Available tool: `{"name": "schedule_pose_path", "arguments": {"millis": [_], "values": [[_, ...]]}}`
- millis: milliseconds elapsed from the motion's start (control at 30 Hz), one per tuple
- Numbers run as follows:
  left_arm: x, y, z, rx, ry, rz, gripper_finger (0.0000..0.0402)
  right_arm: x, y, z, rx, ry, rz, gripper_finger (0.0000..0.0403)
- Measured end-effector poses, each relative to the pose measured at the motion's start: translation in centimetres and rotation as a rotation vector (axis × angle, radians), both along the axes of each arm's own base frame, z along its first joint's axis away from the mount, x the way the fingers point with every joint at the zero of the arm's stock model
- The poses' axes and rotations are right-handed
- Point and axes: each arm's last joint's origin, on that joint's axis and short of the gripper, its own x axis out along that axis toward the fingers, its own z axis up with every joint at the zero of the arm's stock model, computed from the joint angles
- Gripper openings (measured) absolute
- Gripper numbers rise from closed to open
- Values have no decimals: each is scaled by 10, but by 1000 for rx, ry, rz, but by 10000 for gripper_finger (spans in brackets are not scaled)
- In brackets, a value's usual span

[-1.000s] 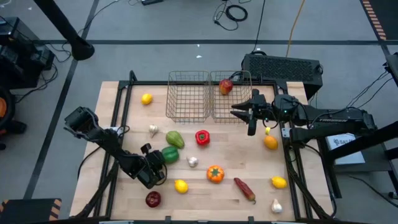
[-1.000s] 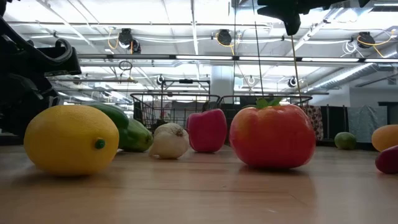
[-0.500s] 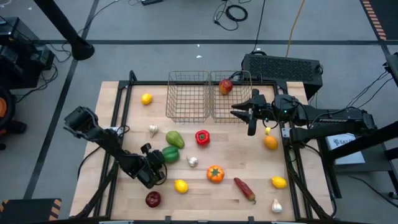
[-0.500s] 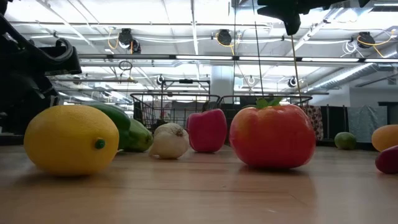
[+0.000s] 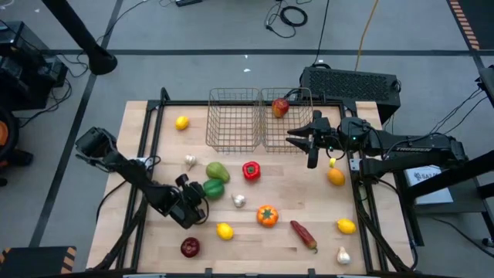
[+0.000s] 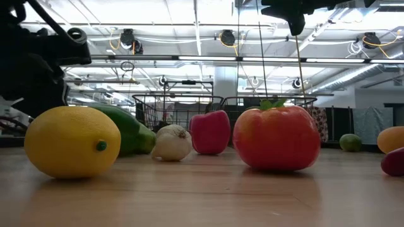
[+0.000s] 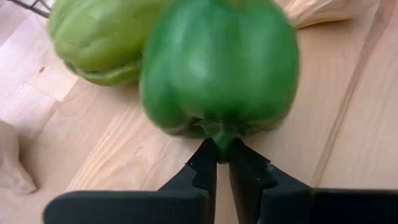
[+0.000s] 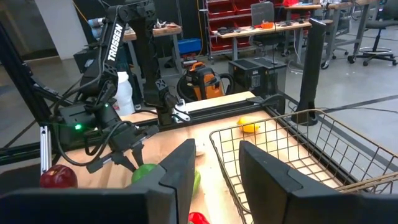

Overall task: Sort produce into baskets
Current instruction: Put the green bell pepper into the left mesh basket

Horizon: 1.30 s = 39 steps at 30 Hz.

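High view: the left gripper sits at the green bell pepper, just before the two wire baskets on the desk; its arm has barely moved since a second ago. The right gripper hangs beside the baskets, fingers partly apart and empty.

Low view: a lemon and a tomato loom large, hiding most of the pepper.

Left wrist view: the fingers pinch the pepper's stem, which points back at the wrist; a pale green chayote is cut off beside it.

Right wrist view: a basket corner shows past the fingers.
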Motion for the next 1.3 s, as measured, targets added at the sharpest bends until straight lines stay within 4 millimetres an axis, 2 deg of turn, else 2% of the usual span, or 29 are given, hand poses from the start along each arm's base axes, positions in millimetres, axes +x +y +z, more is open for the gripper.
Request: {"name": "schedule_pose_path", "arguments": {"millis": [333, 467, 633, 900, 1033, 1133, 1300], "values": [[1, 1, 1, -5, 13, -2, 18, 0, 0, 0, -1, 0, 0, 116], [7, -4, 13, -5, -8, -45, 18, 0, 0, 0, -1, -2, 0, 116], [14, -7, 54, -29, -29, -108, 17, 0, 0, 1, -2, -9, 0, 116], [15, 9, 141, 19, -87, -131, 17, 0, 0, 1, -13, -13, 2, 116], [24, 29, 180, 128, -173, -139, 16, 0, 0, 1, -28, -11, 3, 116], [33, 49, 205, 286, -200, -130, 16, 0, 0, 1, -35, -9, 4, 116], [51, 96, 239, 479, -225, -87, 16, 0, 0, 1, -68, -3, 7, 116]]}}
